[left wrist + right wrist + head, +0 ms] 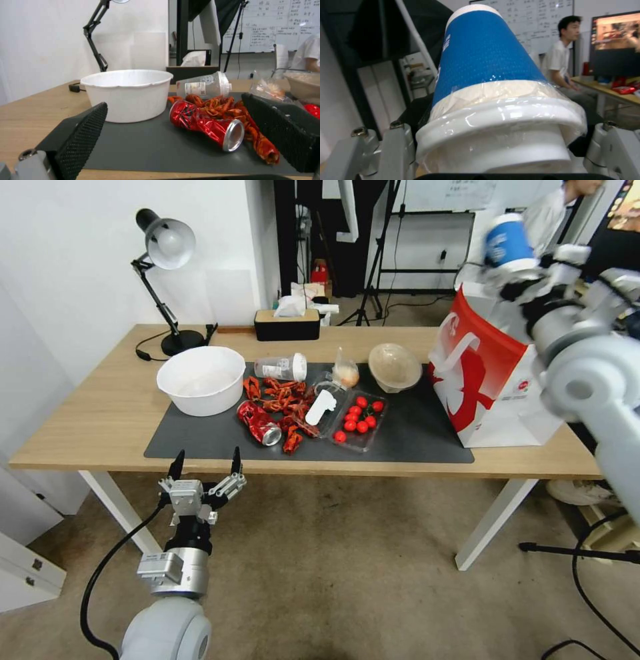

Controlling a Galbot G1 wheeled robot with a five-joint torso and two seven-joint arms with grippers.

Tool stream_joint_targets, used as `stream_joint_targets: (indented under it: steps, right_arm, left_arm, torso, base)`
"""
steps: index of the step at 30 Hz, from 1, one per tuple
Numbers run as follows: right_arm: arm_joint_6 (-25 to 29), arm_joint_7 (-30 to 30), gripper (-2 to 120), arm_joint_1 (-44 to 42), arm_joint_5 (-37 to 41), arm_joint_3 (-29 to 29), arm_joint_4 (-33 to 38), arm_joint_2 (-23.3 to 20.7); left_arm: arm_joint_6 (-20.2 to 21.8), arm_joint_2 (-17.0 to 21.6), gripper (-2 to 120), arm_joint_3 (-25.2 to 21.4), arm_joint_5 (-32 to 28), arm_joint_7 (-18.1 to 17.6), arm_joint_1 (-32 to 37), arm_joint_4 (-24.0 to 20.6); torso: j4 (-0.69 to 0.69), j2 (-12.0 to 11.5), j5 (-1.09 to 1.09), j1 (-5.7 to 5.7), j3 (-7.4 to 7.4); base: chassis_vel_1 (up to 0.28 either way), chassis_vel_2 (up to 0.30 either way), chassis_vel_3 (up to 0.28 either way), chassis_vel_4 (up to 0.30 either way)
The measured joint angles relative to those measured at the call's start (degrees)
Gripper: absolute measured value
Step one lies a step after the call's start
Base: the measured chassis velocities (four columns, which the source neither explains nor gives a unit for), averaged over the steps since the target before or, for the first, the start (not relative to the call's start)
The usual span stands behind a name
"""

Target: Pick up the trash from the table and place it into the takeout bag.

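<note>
Right gripper clamped on film-wrapped blue paper cup, lid down, above boxy paper bag. Left gripper spread wide, empty, facing crumpled red can.

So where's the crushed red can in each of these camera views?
Head view: the crushed red can lies on the grey mat, just right of the white bowl.
Left wrist view: the can is centre frame, between the open fingers.
Right wrist view: not in it.
Shared landmark: the white bowl.
</note>
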Motion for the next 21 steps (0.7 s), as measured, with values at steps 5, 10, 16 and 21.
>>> stream_joint_targets:
  steps: [5,10,16,21]
  right_arm:
    - [0.00,-2.28,71,-1.37,-4.31,0.42,-1.08,-0.52]
    - [0.00,-2.62,87,-1.46,-5.20,0.41,-2.27,-0.37]
    - [-0.25,-2.46,100,-1.68,-5.29,0.24,-3.43,-0.47]
    - [-0.53,-2.73,100,-1.87,-5.26,0.11,-3.72,-0.20]
  left_arm:
    - [-0.24,-0.24,100,0.11,0.36,0.27,0.15,-0.57]
    - [-0.38,0.11,100,0.06,0.31,0.27,0.03,-0.31]
    - [-0.35,0.90,100,-0.21,-0.33,0.22,-0.61,-0.49]
    - [-0.20,1.14,100,-0.12,-0.67,0.07,-1.24,0.32]
  torso:
    - [0.01,0.00,-0.01,0.00,0.00]
    - [0.01,0.00,-0.01,0.01,0.00]
    - [0.00,0.00,-0.01,0.01,0.00]
    - [0.01,0.00,-0.02,0.01,0.00]
  base:
    - [0.000,0.000,0.000,0.000]
    - [0.000,0.000,0.000,0.000]
    - [0.000,0.000,0.000,0.000]
    - [0.000,0.000,0.000,0.000]
